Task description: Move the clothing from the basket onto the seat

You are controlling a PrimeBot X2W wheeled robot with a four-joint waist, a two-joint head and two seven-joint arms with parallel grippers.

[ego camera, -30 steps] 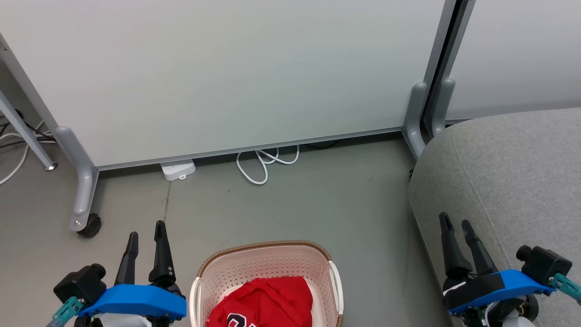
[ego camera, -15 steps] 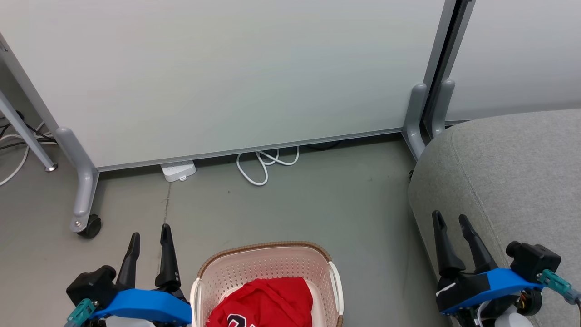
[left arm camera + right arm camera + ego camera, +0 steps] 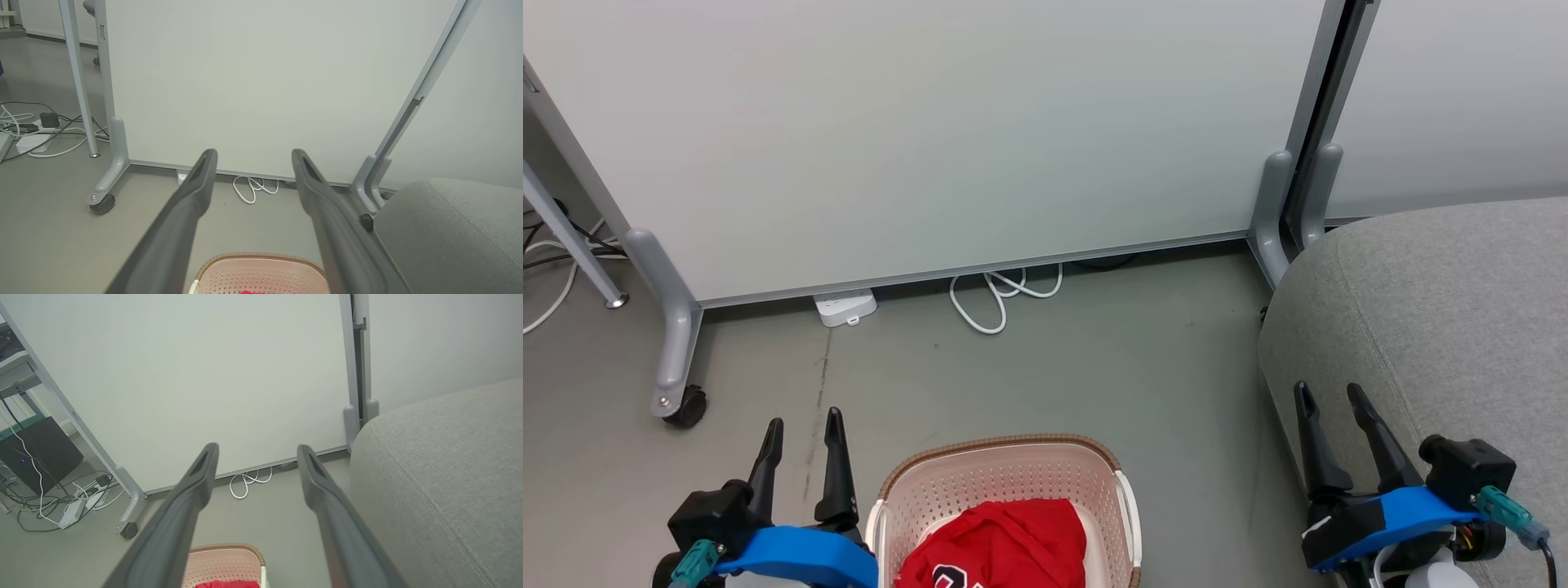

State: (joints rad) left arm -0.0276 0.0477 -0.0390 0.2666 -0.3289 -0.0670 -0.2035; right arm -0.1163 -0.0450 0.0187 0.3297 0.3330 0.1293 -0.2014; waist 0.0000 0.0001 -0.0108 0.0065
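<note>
Down at the near edge, the basket (image 3: 1005,445) sits on the floor (image 3: 1054,367) with the clothing (image 3: 1005,539) heaped inside. It is red, and its navy-and-white lettering is cut off by the frame, so it can't be read. The left claw (image 3: 805,420) hovers just beside the basket's left side, fingers spread wide, empty. The right claw (image 3: 1329,390) hangs over the front corner of the seat (image 3: 1445,310), also wide and empty. Further out, a white power strip (image 3: 844,306) and a looped white cable (image 3: 1001,294) lie at the foot of the pale partition panel (image 3: 931,122).
</note>
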